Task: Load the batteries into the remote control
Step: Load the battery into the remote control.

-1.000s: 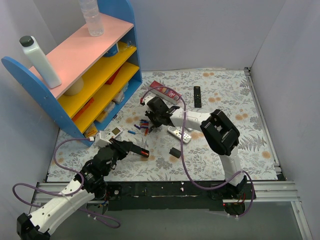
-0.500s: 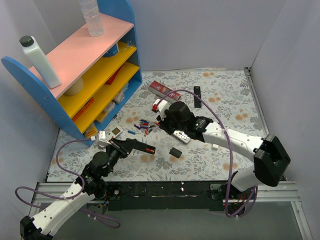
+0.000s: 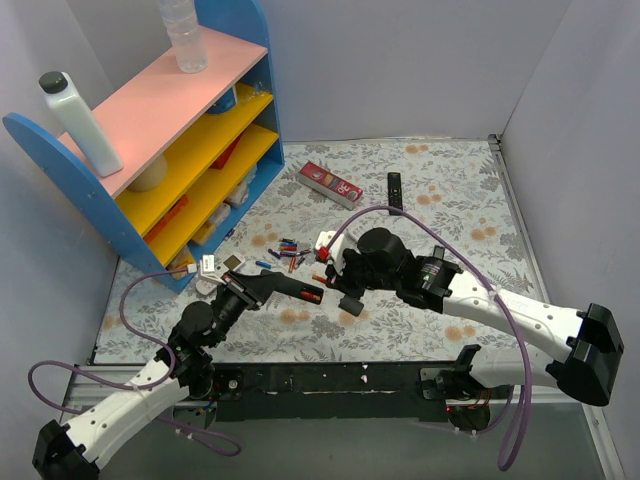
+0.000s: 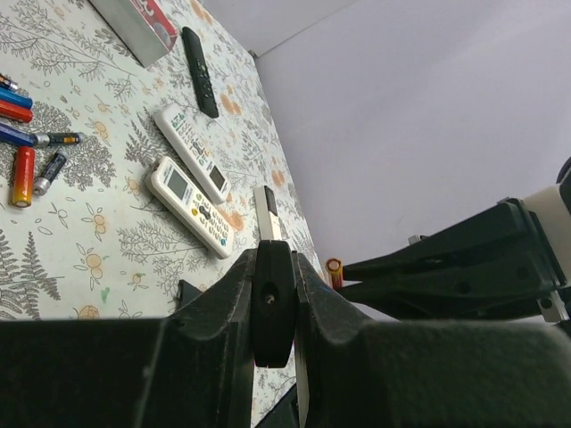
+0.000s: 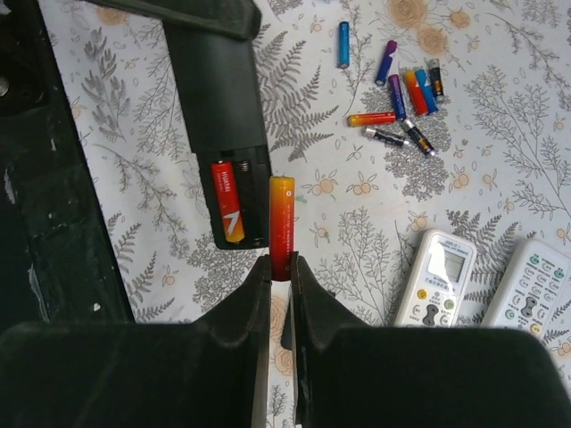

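Clearly, the right fingers [image 5: 245,325] are almost closed, pinching the near end of a red-orange battery [image 5: 282,223] that points straight ahead of them. Just left of that battery, nearly touching it, is the remote control [image 5: 214,89], dark back facing up, its battery bay open at the end nearest these fingers. A red cell [image 5: 227,214] sits in the bay's left slot. The left fingers [image 4: 223,303] are drawn in tight on the remote control, clamping it edge-on and holding it out over the tabletop [image 5: 125,152]. Loose batteries [image 5: 406,89] lie well ahead and to the right of the right fingers, and two white remotes [image 5: 437,276] lie near on their right.
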